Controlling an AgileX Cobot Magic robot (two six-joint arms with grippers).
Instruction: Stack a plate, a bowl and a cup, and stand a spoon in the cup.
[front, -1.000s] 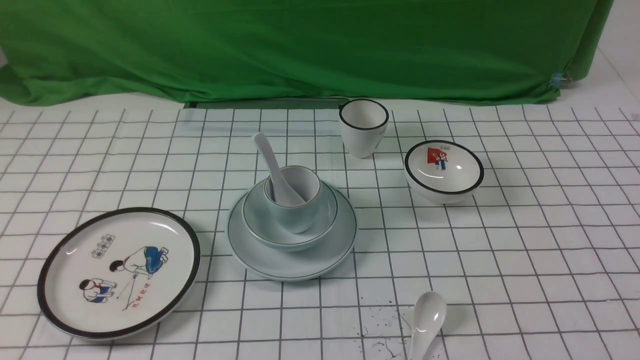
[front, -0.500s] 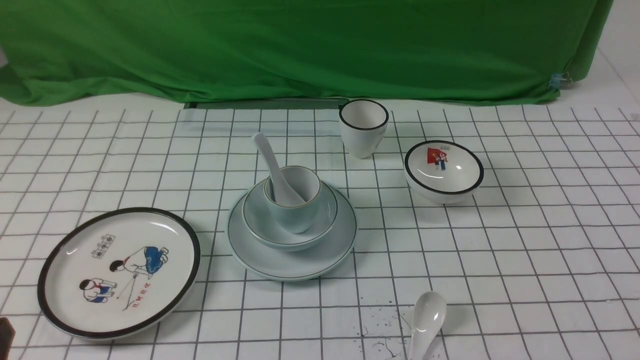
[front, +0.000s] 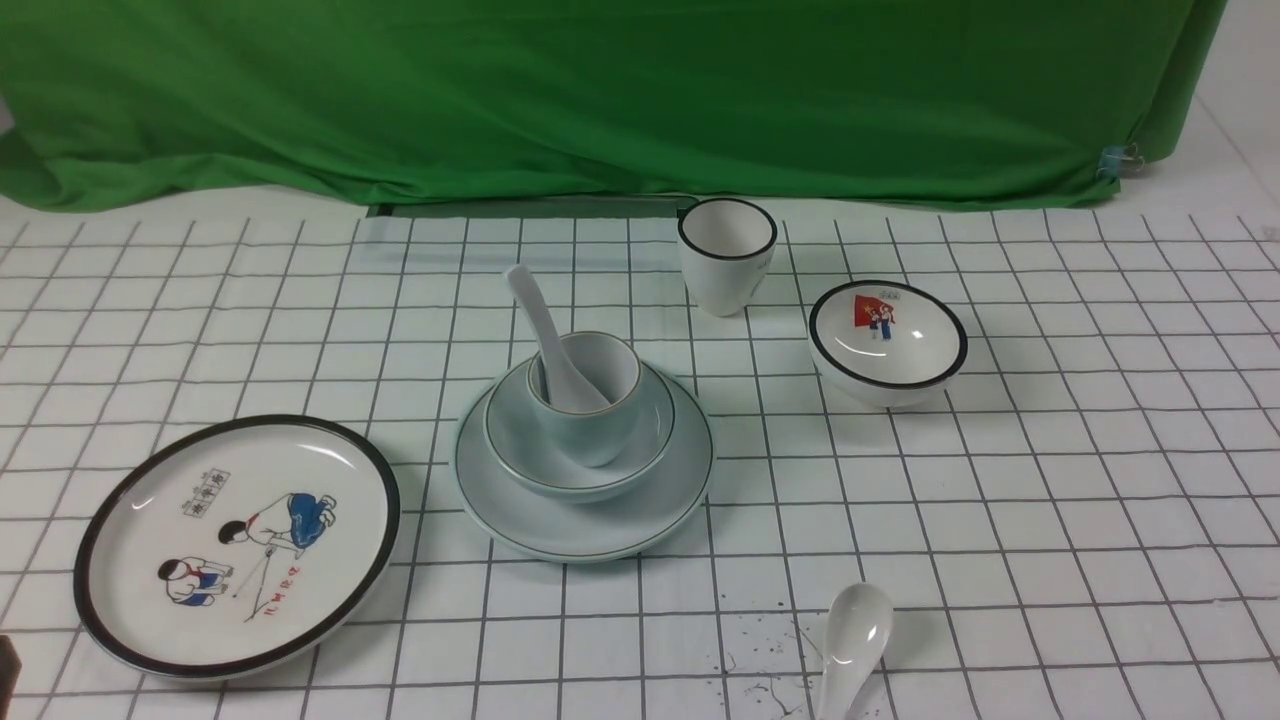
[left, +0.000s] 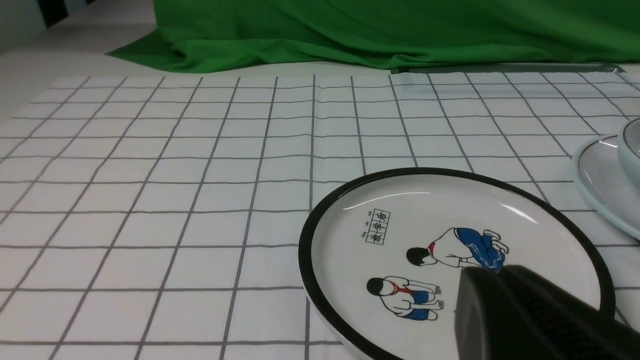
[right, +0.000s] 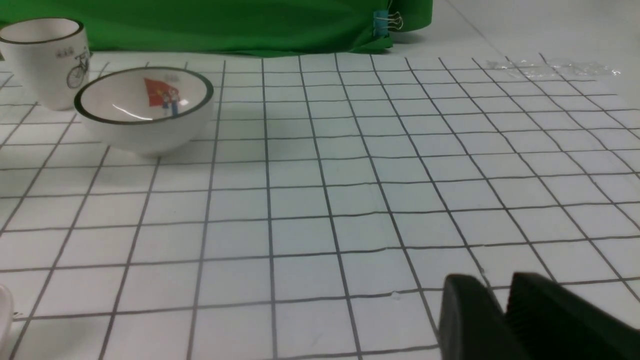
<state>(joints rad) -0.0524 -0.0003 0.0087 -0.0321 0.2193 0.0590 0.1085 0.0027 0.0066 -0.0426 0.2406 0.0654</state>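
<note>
The pale blue-grey plate (front: 520, 520) lies mid-table with the bowl (front: 520, 455) on it and the cup (front: 590, 435) in the bowl. A white spoon (front: 545, 330) stands in the cup, its handle leaning to the back left. In the left wrist view my left gripper (left: 487, 272) is shut and empty over the cartoon plate (left: 425, 220), and the pale plate's edge (left: 595, 185) shows off to one side. In the right wrist view my right gripper (right: 495, 282) hangs slightly open above bare cloth, holding nothing.
A black-rimmed cartoon plate (front: 240, 545) lies at the front left. A black-rimmed white cup (front: 727, 255) and a white picture bowl (front: 888, 345) stand at the back right. A second white spoon (front: 850, 640) lies at the front edge. Green cloth hangs behind.
A dark tip of my left gripper has come into the front view's bottom left corner. The stack and the other dishes have not moved.
</note>
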